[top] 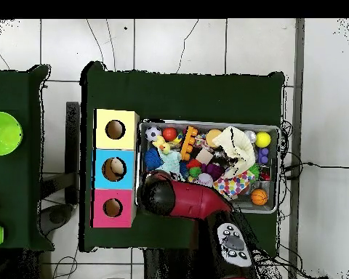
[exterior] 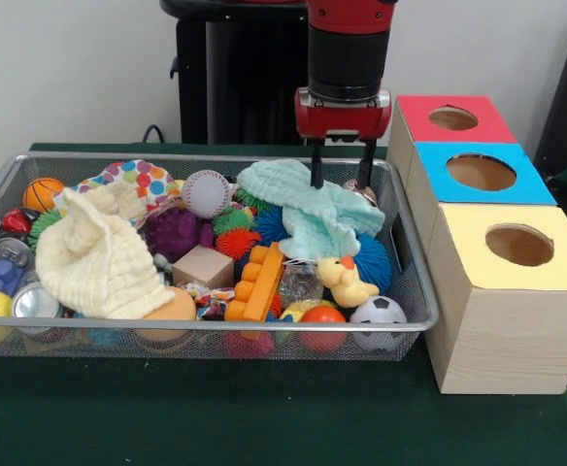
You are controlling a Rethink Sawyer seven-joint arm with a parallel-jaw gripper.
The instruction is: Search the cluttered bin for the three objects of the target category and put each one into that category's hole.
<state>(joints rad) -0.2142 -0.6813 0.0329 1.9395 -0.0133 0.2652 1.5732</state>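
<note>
My gripper [exterior: 341,181] hangs over the right rear part of the wire bin [exterior: 415,291] in the front view. It is open, with nothing between its fingers. One fingertip [exterior: 316,179] comes down onto a mint green cloth [exterior: 308,214]; the other is just above a shiny metal object [exterior: 362,192] beside the cloth. In the overhead view the arm [top: 179,197] covers the gripper and that corner of the bin. Three boxes with holes stand beside the bin: red [exterior: 419,109], blue [exterior: 432,175] and yellow [exterior: 463,243]. The blue box [top: 102,168] shows a pale object inside its hole.
The bin also holds a cream cloth [exterior: 94,257], polka-dot cloth [exterior: 143,180], baseball [exterior: 206,192], basketball [exterior: 43,192], rubber duck [exterior: 345,282], soccer ball [exterior: 378,313], orange brick [exterior: 257,282], wooden block [exterior: 203,265], spiky balls and cans. A green bowl [top: 3,133] sits on a table apart.
</note>
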